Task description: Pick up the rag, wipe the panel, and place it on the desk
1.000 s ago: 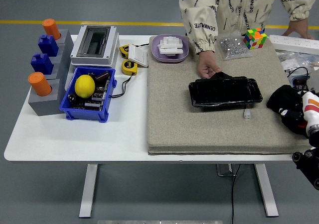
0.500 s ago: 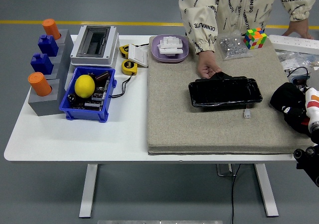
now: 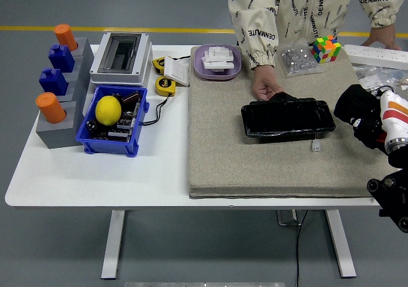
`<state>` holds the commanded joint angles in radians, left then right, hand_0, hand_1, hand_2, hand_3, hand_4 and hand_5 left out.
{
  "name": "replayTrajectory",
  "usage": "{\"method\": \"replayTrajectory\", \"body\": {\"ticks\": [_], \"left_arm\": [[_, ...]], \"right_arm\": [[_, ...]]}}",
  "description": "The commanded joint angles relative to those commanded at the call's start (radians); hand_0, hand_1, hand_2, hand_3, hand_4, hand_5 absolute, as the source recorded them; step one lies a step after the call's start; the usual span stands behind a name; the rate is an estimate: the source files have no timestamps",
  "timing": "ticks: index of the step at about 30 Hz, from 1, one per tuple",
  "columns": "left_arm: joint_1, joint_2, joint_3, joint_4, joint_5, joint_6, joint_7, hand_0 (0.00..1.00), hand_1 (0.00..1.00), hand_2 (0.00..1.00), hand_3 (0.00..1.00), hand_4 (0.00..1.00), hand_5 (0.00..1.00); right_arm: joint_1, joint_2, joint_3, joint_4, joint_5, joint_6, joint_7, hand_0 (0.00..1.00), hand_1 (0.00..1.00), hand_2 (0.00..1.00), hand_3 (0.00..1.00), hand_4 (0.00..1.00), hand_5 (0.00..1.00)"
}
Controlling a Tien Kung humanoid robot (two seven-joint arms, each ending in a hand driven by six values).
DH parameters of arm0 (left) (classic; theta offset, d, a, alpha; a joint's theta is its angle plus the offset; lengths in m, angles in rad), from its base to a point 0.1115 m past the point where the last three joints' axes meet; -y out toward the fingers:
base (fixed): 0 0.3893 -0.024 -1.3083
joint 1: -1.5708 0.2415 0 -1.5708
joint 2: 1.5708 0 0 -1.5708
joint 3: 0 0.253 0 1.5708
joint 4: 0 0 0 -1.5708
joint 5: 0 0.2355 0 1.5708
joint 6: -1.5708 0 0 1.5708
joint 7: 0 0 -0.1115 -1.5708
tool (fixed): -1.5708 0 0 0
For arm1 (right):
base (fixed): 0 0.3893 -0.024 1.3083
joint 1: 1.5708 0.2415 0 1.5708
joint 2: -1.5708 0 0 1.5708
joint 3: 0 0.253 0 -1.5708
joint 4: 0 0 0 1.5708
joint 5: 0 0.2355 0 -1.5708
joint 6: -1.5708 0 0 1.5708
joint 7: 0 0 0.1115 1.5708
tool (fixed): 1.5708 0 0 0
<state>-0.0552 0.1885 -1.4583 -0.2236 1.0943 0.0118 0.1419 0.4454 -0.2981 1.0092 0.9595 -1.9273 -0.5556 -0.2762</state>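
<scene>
A glossy black panel lies flat on the grey felt mat, right of centre. A person at the far side holds its far left edge with one hand. My right hand comes in from the right edge, white with an orange stripe, and is shut on a bunched black rag. The rag hangs just off the panel's right end, slightly above the mat and apart from the panel. The left arm is out of view.
A small white connector lies on the mat in front of the panel. A Rubik's cube, a bag of metal parts and a purple tray stand at the back. A blue bin holding a lemon and a grey switch box stand left.
My right hand has lifted the rag off the mat's right side and carried it up and left, close to the panel's right end. The person's hand and the panel have stayed put.
</scene>
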Motion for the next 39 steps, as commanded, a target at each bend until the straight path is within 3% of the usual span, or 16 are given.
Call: {"method": "replayTrajectory", "body": {"ticks": [39], "left_arm": [[-0.014,0.001,0.003,0.000,-0.003,0.000,0.001,0.609,0.641,0.655,0.560,0.628,0.438]], "right_arm": [[0.086,0.080,-0.127,-0.050,0.049,0.010,0.007,0.297,0.426,0.452,0.487,0.908,0.121]]}}
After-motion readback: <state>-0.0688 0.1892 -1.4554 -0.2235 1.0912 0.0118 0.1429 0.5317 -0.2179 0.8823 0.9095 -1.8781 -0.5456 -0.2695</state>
